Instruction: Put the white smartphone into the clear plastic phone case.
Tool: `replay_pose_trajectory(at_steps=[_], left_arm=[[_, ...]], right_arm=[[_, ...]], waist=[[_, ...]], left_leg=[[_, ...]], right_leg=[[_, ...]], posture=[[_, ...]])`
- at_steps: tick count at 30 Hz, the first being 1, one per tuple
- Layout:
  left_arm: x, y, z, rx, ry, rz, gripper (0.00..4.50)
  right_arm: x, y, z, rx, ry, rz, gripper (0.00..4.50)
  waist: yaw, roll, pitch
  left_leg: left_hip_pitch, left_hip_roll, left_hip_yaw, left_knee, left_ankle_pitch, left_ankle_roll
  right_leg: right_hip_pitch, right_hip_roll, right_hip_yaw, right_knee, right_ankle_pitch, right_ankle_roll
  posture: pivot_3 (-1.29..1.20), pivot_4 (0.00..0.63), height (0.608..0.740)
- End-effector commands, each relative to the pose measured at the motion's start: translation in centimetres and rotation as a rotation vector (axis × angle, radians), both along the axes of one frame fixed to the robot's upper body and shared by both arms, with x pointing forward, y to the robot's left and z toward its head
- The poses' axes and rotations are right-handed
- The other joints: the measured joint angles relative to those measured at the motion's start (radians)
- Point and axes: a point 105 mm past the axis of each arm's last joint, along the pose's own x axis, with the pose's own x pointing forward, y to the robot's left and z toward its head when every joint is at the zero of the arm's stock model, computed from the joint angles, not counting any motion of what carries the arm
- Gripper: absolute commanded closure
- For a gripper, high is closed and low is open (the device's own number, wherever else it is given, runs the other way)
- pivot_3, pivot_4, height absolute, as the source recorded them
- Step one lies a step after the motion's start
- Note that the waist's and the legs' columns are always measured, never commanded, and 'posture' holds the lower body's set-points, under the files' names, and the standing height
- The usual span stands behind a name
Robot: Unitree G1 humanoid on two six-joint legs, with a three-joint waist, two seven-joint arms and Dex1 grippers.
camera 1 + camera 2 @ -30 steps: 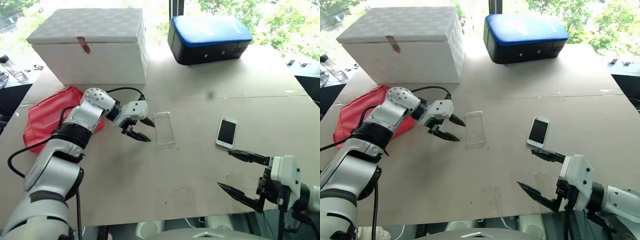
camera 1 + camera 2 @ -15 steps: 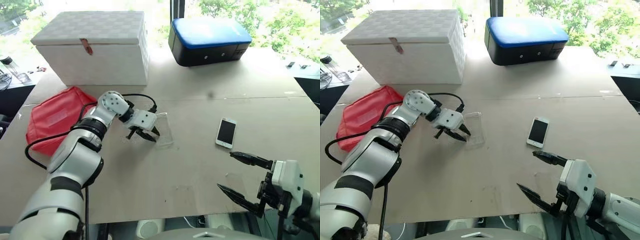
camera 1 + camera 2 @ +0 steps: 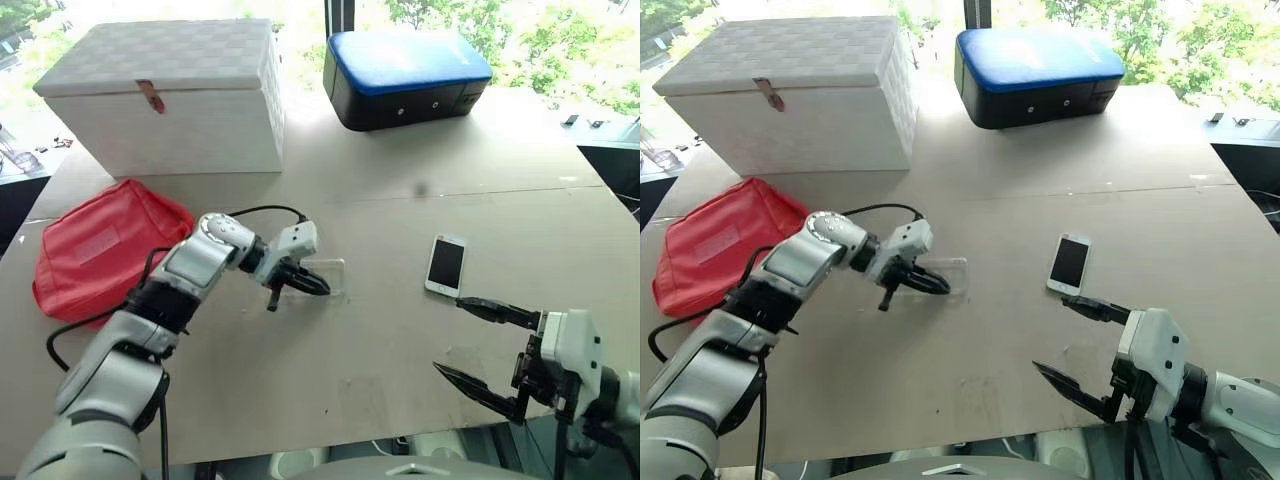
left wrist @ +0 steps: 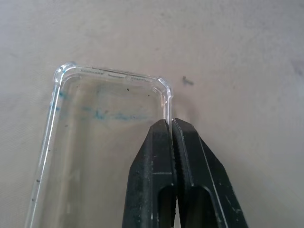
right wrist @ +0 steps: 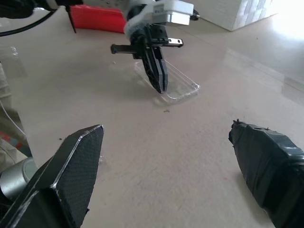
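- The left arm reaches in from the table's left side, elbow bent, its forearm angled toward the table's middle and the wrist tipped downward.
- The left gripper (image 3: 312,287) has its two black fingers pressed together on the rim of the clear plastic phone case (image 4: 99,142), pinching the side wall close to one rounded corner (the left wrist view shows the thin wall caught between the fingertips).
- The case lies flat on the table (image 3: 400,340), right under and just beyond the left gripper's tips.
- The right arm sits low at the near right edge of the table, its wrist roughly level and pointed toward the table's middle.
- The right gripper (image 3: 478,343) stands with its fingers spread wide and nothing between them.
- The white smartphone (image 3: 445,265) lies flat, screen up, just beyond the right gripper's upper finger, apart from it, and well to the right of the left gripper and the case.
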Motion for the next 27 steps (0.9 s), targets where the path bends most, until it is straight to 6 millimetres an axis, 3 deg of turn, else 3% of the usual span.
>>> replay_pose_trajectory(at_steps=[1,6,7,8,9,11,13,15,16,18,21,27], left_arm=[[0.2,-0.9,0.7,0.001,-0.091,0.102,4.41],[0.2,-2.5,0.4,-0.074,-0.121,0.183,4.41],[0.2,-2.6,0.6,-0.097,-0.121,0.195,3.91],[0.1,-2.7,0.9,-0.123,-0.111,0.206,3.75],[0.0,-2.7,1.4,-0.160,-0.105,0.227,3.04],[-0.2,-2.3,2.8,-0.229,-0.117,0.247,2.35],[-1.0,-2.3,4.4,-0.325,-0.126,0.226,1.37],[-1.4,-2.0,6.1,-0.415,-0.142,0.241,0.34],[-1.6,-1.6,6.9,-0.448,-0.168,0.246,0.13],[-2.0,-0.9,8.2,-0.488,-0.167,0.257,0.13],[-2.9,-0.2,9.5,-0.502,-0.220,0.243,0.13],[-3.5,0.1,9.2,-0.467,-0.260,0.230,0.13]], right_arm=[[0.7,0.0,0.1,0.019,0.020,-0.016,0.00],[3.7,-0.8,-0.5,0.044,0.059,-0.188,0.00],[4.6,-1.2,-0.6,0.059,0.069,-0.245,0.00],[5.4,-1.7,-0.7,0.060,0.072,-0.295,0.00],[6.0,-1.8,-0.7,0.055,0.069,-0.321,0.00],[7.9,-2.6,-0.7,0.056,0.027,-0.456,0.00],[9.3,-3.2,-1.1,0.019,0.001,-0.563,0.00],[9.9,-3.0,-2.0,0.009,0.049,-0.623,0.00],[9.8,-2.3,-2.4,0.042,0.108,-0.617,0.00],[9.8,-1.9,-3.4,0.007,0.208,-0.684,0.00],[10.8,-1.3,-3.1,0.056,0.269,-0.733,0.00],[13.1,-1.2,-4.1,0.046,0.374,-0.901,0.00]], waist=[[0.001,0.000,0.000],[-0.001,0.000,0.000],[-0.001,0.000,0.000],[-0.002,0.000,0.000],[-0.002,0.000,0.000],[-0.005,0.000,0.000],[-0.004,0.001,0.000],[-0.001,0.001,0.000],[0.000,0.001,0.000],[-0.002,0.001,0.000],[-0.007,0.002,0.001],[-0.003,0.003,0.001]], left_leg=[[0.000,0.000,0.000,0.000,0.000,0.000],[0.006,0.000,0.000,0.000,0.000,0.000],[0.006,0.000,0.000,0.000,0.000,0.000],[0.006,0.000,0.000,0.000,0.000,0.000],[0.006,0.000,0.000,0.000,0.000,0.000],[0.006,0.000,0.000,-0.001,0.000,0.000],[0.005,0.000,0.001,-0.002,0.000,0.000],[0.004,0.000,0.001,-0.003,0.000,0.000],[0.004,0.000,0.001,-0.003,0.000,0.000],[0.003,-0.001,0.001,-0.003,0.000,0.000],[0.003,-0.001,0.001,-0.002,0.000,0.000],[0.005,-0.002,0.002,-0.002,0.000,0.000]], right_leg=[[0.000,0.000,0.000,0.000,-0.001,0.001],[0.004,0.000,0.000,0.001,-0.001,0.002],[0.004,0.000,0.000,0.001,-0.001,0.002],[0.004,0.000,0.000,0.001,-0.001,0.002],[0.004,0.000,0.000,0.002,-0.001,0.001],[0.003,0.001,0.001,0.002,-0.001,0.001],[0.001,0.001,0.002,0.002,0.001,-0.003],[0.000,0.002,0.002,0.002,0.001,-0.003],[0.000,0.001,0.002,0.001,0.001,-0.003],[0.000,0.001,0.002,0.001,0.001,-0.003],[0.000,0.000,0.003,0.001,0.001,-0.003],[0.000,0.001,0.004,0.001,0.001,-0.003]], posture=[[0.00,0.150,0.740],[0.00,0.150,0.740],[0.00,0.150,0.740],[0.00,0.150,0.740],[0.00,0.150,0.740],[0.00,0.150,0.740],[0.00,0.150,0.740],[0.00,0.150,0.740],[0.00,0.150,0.740],[0.00,0.150,0.740],[0.00,0.150,0.740],[0.00,0.150,0.740]])
